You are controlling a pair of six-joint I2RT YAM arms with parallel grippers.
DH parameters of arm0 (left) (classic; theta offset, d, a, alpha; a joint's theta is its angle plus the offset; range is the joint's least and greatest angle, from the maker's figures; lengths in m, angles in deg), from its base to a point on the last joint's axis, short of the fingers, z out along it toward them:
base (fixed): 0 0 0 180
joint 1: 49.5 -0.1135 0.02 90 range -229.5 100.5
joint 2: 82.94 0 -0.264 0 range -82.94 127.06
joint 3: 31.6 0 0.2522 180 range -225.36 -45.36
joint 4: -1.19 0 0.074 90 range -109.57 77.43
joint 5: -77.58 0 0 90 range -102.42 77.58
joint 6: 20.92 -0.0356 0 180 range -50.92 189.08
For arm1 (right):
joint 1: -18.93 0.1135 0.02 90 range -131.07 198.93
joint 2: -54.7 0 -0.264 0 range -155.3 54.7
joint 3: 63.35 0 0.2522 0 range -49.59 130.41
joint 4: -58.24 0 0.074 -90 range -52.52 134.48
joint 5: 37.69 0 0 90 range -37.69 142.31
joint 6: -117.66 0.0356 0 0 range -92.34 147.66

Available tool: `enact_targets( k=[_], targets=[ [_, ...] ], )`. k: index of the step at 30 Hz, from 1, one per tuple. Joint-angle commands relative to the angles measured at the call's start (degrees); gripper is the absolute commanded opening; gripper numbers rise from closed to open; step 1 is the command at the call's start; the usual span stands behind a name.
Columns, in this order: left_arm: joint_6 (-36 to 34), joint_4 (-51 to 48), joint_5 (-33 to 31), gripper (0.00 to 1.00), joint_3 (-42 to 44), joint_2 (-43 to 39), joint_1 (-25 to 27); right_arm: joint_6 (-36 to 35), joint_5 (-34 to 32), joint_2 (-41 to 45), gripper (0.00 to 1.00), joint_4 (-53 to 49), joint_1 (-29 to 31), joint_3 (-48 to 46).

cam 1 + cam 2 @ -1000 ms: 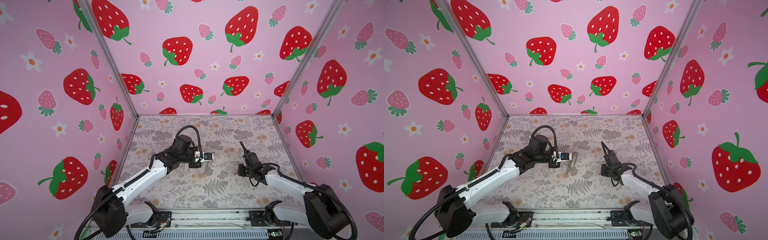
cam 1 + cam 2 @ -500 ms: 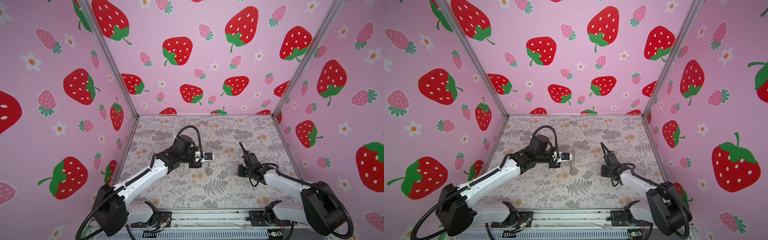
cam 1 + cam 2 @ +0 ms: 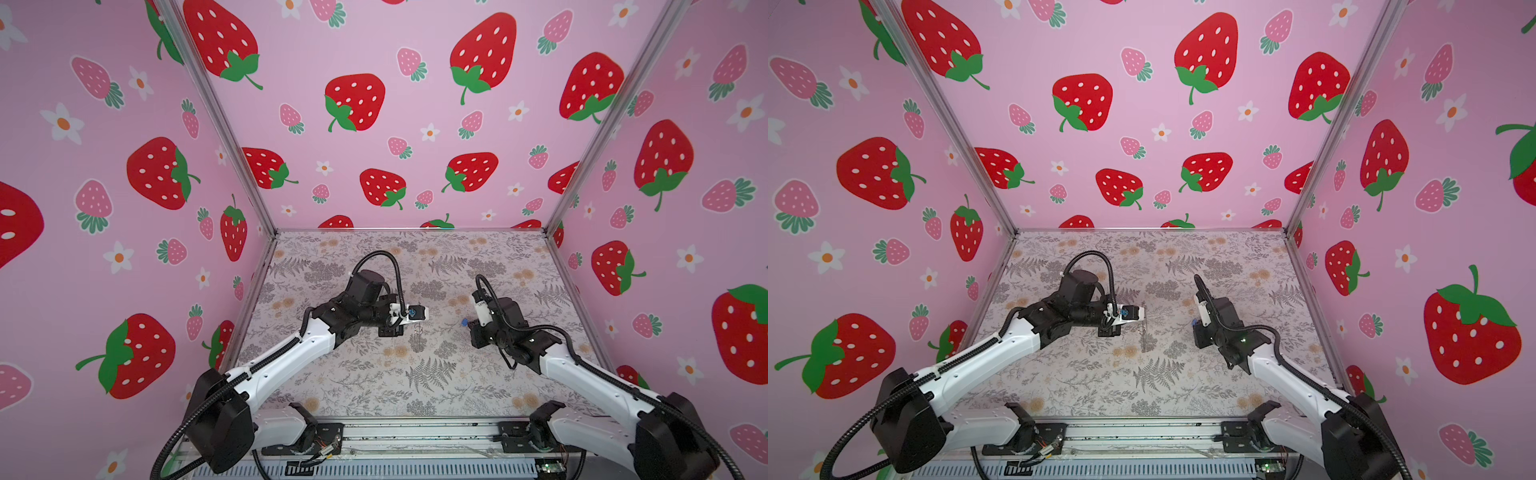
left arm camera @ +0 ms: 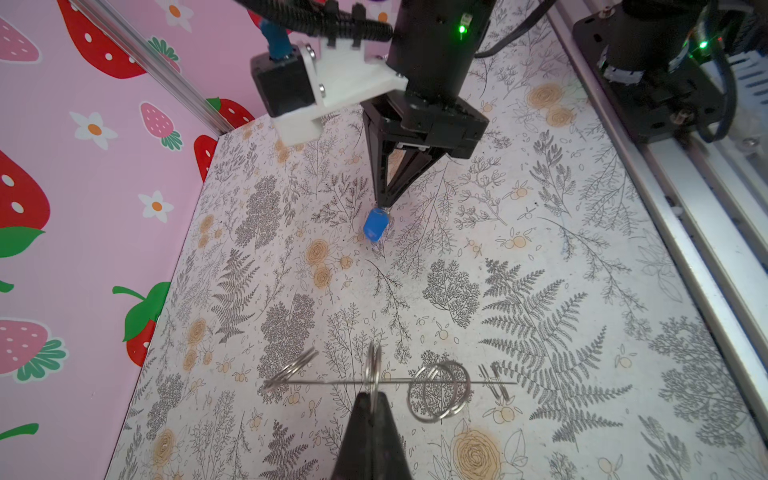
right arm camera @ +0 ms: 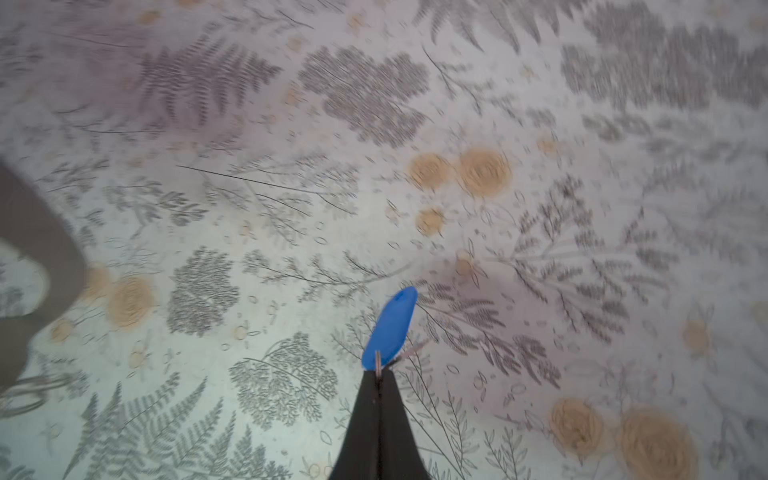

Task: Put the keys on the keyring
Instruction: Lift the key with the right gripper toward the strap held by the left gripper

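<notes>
My left gripper pinches the keyring by one ring; my right gripper, apart, clamps the keys.

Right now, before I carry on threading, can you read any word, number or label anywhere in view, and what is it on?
No text can be read in any view.
The blue tag: only plain blue faces show, with no label in view.
The white camera mount on the right arm: tiny dark marks, too small to read.
</notes>
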Motion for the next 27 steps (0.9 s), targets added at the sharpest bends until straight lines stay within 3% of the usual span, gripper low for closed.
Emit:
enact_targets(
  k=[1,8,13,27],
  targets=[
    [-0.9,0.27,3.85,0.0,-0.35,-1.9,-0.25,-16.73,7.52,3.39,0.0,2.57,1.18,1.19],
    [-1.5,-0.06,5.16,0.0,0.42,-4.05,-0.14,-31.54,19.75,11.71,0.0,12.46,2.11,-4.12],
    [-1.55,-1.04,6.67,0.0,0.01,-4.48,0.25,-36.58,26.03,12.79,0.0,13.25,2.5,-3.54],
    [-0.4,-5.96,7.61,0.0,-2.51,-2.03,2.45,-39.86,31.67,11.42,0.0,14.66,4.39,-1.2]
  ],
)
